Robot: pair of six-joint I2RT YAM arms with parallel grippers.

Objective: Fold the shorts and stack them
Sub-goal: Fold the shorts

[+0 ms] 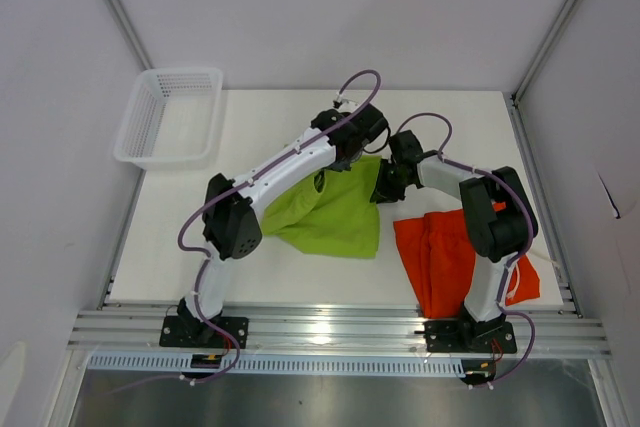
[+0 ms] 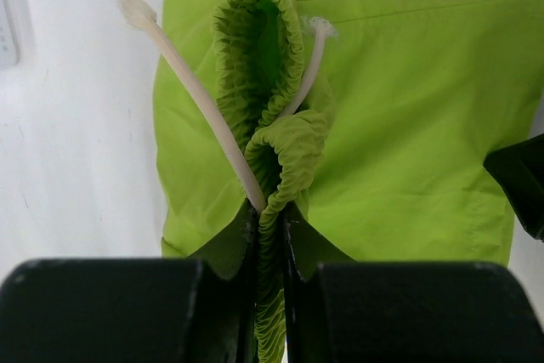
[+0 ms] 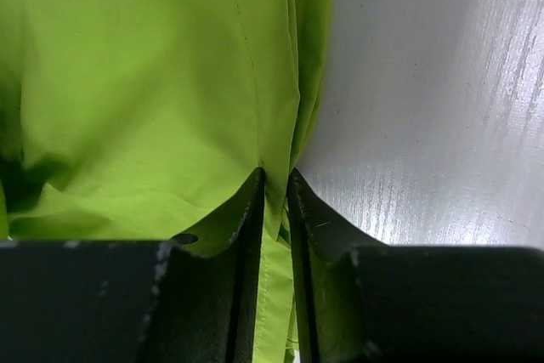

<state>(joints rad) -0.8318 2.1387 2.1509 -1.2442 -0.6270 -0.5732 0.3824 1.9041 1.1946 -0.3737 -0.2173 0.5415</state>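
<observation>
The left hand pinched the gathered waistband of the green shorts (drawstring alongside); the right hand pinched their side edge. Holding the side edge down while the left hand moved the waistband looked best.

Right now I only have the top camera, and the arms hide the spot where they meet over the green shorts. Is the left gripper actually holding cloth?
Observer: Yes. In the left wrist view, the left gripper is shut on the gathered waistband of the green shorts.
Operator: And the right one?
Observer: The right gripper is pinched on an edge of the same shorts, with bare table just beside it.
Operator: Where is the drawstring?
Observer: The drawstring has two loose white ends, and the longer strand runs down to the left gripper's tips.
</observation>
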